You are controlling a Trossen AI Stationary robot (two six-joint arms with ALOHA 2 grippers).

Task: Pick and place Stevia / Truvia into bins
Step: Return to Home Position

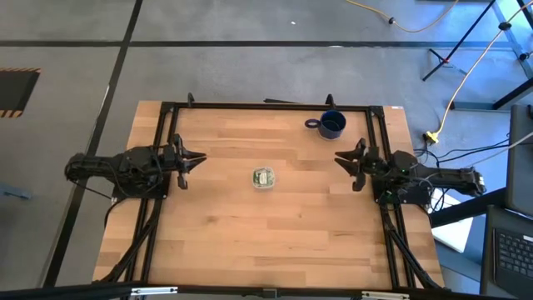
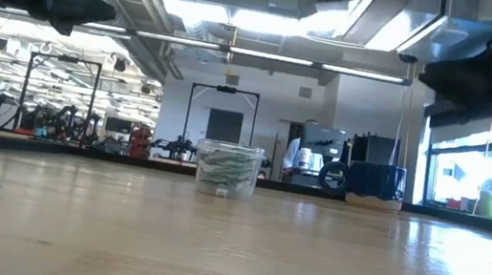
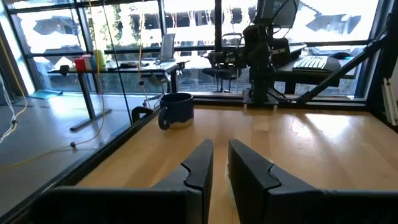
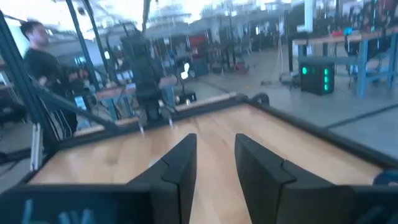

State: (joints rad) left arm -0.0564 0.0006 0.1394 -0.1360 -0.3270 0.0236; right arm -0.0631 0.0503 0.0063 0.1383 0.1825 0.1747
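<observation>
**Both arms are hanging clear, and the sachets are sitting in the cup**

The fingers [image 3: 198,169] of the left gripper [image 3: 221,144] are standing a narrow gap apart and gripping nothing. The fingers [image 4: 179,167] of the right gripper [image 4: 214,138] are showing a slightly wider gap, also with nothing between them. The two grippers are hovering above the left and right edges of the light wooden table [image 1: 250,242], pointing inward at each other.

The small round clear plastic cup [image 2: 231,145] is standing upright near the middle of the table, well apart from both grippers. The pale green and white paper sachets [image 2: 227,169] are filling it most of the way up. No loose sachet is showing on the bare wood in any view, so the sorting looks finished and only the parking of the arms seems to be left.

The dark blue mug with a handle [image 1: 331,125] is sitting at the far right, near the right gripper but not touching it.

Little looks likely to go wrong from here. The cup looks light, so an arm swinging toward the centre could tip it and spill the sachets. The right arm could clip the mug if it were to sweep toward the far side. A person [image 4: 34,56] is standing beyond the left side of the table, so a wide outward swing of the left arm would be unwelcome.
</observation>
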